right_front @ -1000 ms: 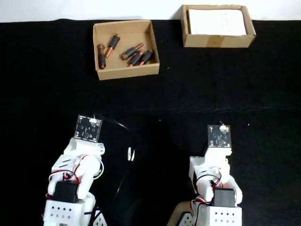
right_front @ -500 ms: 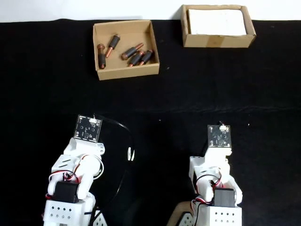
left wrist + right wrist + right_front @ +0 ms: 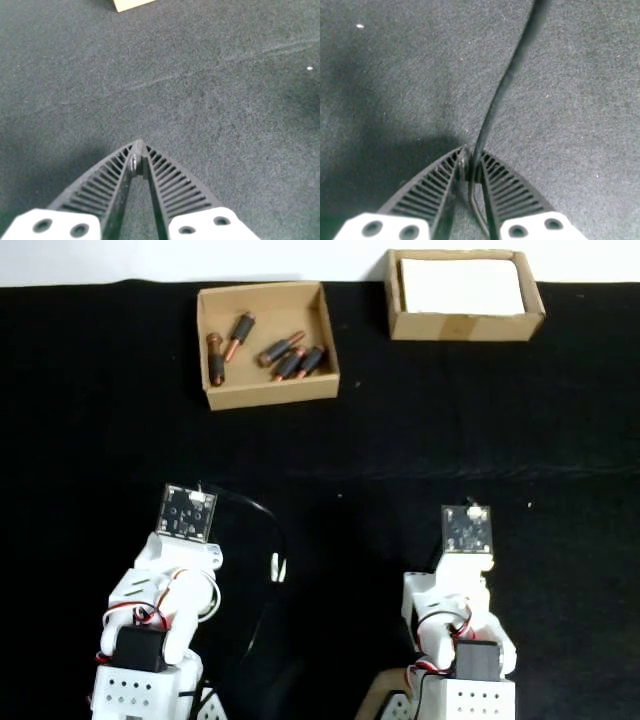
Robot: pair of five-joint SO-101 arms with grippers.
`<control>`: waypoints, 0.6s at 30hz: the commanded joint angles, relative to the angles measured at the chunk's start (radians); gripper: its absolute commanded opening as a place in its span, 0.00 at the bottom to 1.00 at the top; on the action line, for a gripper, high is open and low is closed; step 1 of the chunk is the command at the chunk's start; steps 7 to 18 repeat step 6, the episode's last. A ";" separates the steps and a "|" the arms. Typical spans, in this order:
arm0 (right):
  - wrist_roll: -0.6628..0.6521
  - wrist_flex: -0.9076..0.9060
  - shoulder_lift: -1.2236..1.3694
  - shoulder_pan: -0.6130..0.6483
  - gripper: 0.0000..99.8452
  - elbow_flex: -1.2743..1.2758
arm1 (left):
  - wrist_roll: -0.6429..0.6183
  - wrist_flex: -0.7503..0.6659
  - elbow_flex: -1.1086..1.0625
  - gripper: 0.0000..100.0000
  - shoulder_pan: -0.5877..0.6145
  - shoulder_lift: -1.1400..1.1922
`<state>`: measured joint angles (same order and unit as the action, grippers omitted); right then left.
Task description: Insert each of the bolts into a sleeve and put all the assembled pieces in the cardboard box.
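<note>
Five assembled pieces [image 3: 282, 348] lie in the box [image 3: 270, 392] at 11 o'clock, so the task looks done: best leave left arm [image 3: 165, 590] and right arm [image 3: 455, 610] parked, jaws closed on nothing.

black cloth-covered table [image 3: 450, 430], white surface [image 3: 100, 260] behind.

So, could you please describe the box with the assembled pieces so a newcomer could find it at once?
Look to the far edge of the black table, where two cardboard boxes sit side by side. Take the box on the left in the high view. It holds five dark, copper-tipped pieces, whereas its neighbour holds something flat and white.
</note>
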<state>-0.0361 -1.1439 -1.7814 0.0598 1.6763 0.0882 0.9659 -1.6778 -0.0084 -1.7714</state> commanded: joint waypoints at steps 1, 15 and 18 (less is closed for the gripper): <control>0.000 -0.001 -0.015 -0.008 0.02 0.128 | 0.003 0.005 -0.021 0.01 -0.010 -0.012; 0.000 -0.001 -0.015 -0.008 0.02 0.128 | 0.003 0.005 -0.021 0.01 -0.010 -0.012; 0.000 -0.001 -0.015 -0.008 0.02 0.128 | 0.003 0.005 -0.021 0.01 -0.010 -0.012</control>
